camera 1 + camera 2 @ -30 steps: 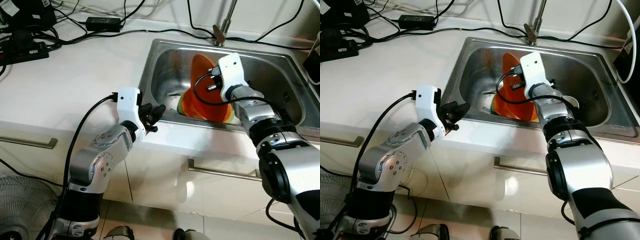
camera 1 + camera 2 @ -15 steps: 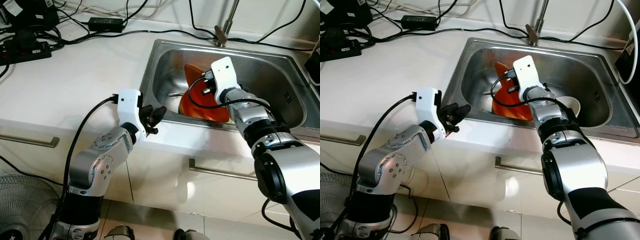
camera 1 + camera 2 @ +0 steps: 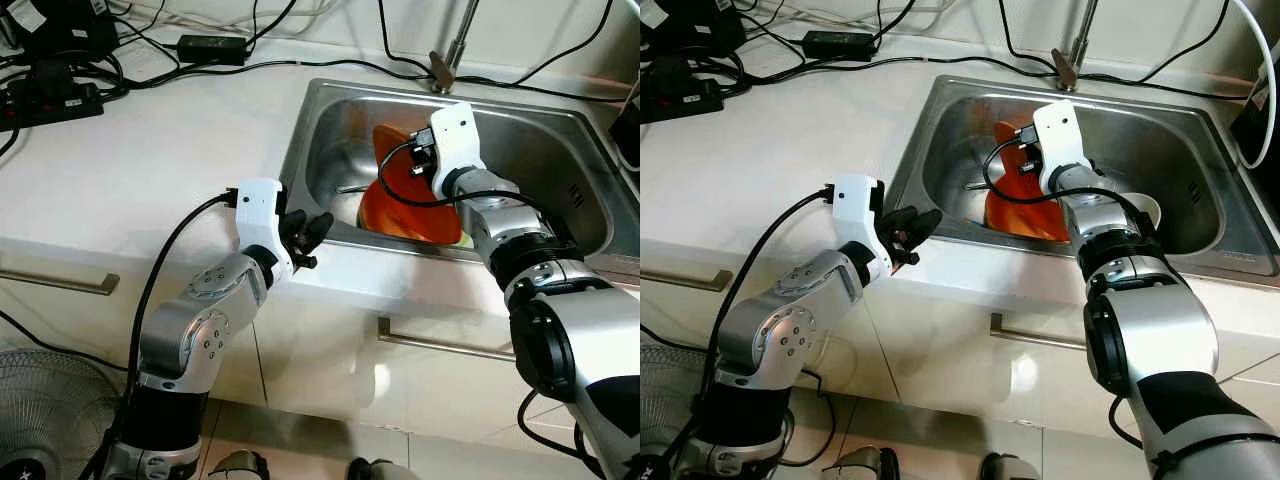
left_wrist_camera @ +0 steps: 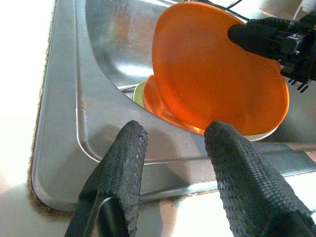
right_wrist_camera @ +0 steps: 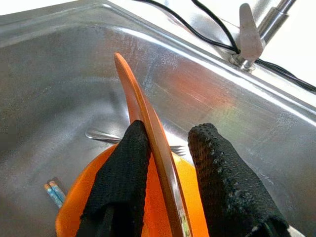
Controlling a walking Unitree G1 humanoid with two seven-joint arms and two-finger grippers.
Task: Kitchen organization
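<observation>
Where the white tabletop (image 3: 150, 150) fills the left of the frame, the steel sink (image 3: 330, 120) sits upper right; inside it, the right gripper (image 5: 165, 168) is open around a tilted orange plate (image 3: 400, 190), while the left gripper (image 4: 173, 163) hovers spread and empty at the sink's near rim.

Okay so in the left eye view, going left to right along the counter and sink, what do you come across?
Black power strip with cables → left gripper with black fingers at the sink's front edge → tilted orange plastic plate in the stainless steel sink → right gripper on the plate's rim.
</observation>
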